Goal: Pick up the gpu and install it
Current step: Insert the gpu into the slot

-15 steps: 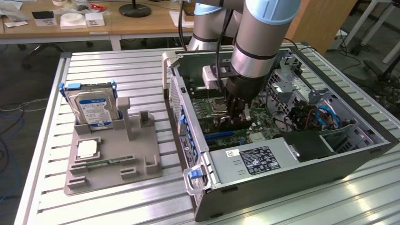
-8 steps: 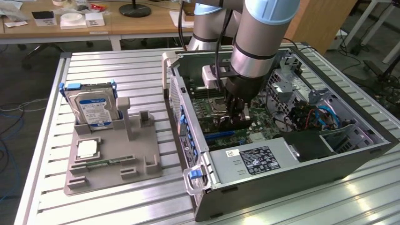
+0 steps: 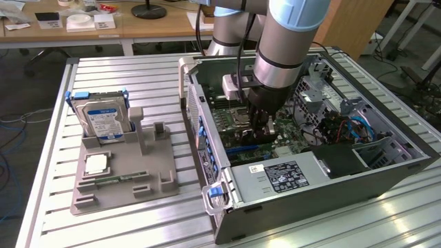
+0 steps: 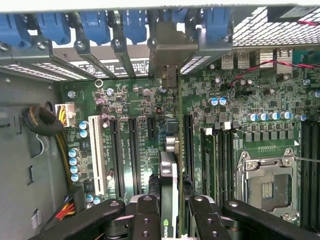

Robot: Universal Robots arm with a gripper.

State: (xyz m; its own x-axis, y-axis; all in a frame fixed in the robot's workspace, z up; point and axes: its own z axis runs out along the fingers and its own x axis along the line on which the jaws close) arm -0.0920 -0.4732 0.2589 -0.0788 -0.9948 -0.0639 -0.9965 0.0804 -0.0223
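Gripper (image 3: 261, 132), centre frame in the exterior view, is partly closed and clamped on the gpu (image 4: 169, 172), which is held edge-on over the motherboard (image 4: 250, 100) inside the open computer case (image 3: 386, 170). The case rests on a slatted metal table (image 3: 124, 72). A wooden desk (image 3: 158, 28) stands upper left.

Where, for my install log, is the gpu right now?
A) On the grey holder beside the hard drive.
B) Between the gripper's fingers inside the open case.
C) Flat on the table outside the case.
B: the gripper clamps the gpu edge-on over the motherboard inside the case.
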